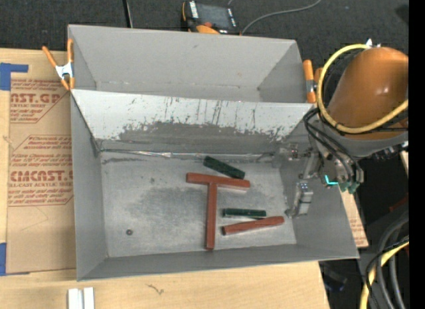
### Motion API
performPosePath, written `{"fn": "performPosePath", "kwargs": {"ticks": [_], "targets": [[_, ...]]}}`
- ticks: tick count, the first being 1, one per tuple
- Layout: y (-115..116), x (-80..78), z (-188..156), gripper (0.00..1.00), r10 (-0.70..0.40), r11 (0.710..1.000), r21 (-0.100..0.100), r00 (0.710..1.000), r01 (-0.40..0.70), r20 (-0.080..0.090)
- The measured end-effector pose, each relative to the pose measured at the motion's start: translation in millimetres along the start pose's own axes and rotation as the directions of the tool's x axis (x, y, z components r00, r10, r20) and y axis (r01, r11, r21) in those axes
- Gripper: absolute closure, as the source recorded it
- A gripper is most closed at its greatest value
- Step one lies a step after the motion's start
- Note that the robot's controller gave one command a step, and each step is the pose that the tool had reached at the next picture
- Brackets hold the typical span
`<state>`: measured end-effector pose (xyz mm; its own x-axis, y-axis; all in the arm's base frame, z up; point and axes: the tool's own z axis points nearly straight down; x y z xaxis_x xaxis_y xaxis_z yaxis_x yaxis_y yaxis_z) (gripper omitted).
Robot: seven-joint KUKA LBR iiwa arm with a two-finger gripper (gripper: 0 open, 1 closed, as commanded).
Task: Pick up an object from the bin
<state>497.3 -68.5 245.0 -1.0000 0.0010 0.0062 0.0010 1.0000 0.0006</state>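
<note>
Along the near wall of the grey metal bin (89,234) the floor is dull, scuffed sheet, and its whole left half lies bare, giving wide room there. The foot of a red-brown T-shaped piece (212,208) comes close to that near wall; its long, flat stem runs straight back to a crossbar further in. To the right of the stem lies a slim red-brown rod (252,226), slightly tilted, its left end just beside the stem and its right end near the gripper (300,203). Just behind the rod, almost parallel to it, lies a short dark green bar (244,213). The gripper stands low in the bin's right side, close to the sloping right wall, so room on that side is tight; whether the pincer is apart or together I cannot tell. Further back a second dark green bar (224,167) lies tilted just behind the crossbar's right half. Beyond it the back wall rises, streaked with scratches, and above the right rim bulges the arm's smooth, rounded orange cover (368,88)
</note>
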Motion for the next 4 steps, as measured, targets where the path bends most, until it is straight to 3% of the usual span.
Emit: {"fn": "performPosePath", "kwargs": {"ticks": [1, 2, 3, 4], "targets": [[37, -15.7, 135, 0.0, 0.355, 0.935, -0.001, 0.935, -0.355, 0.0], [18, 15.2, 176, 0.0, 0.247, 0.969, -0.002, 0.969, -0.247, 0.01], [19, 15.7, 176, 1.0, 0.246, 0.969, -0.001, 0.969, -0.246, 0.006], [24, -10.2, 41, 1.0, 0.217, 0.976, -0.003, 0.976, -0.217, 0.015]]}}
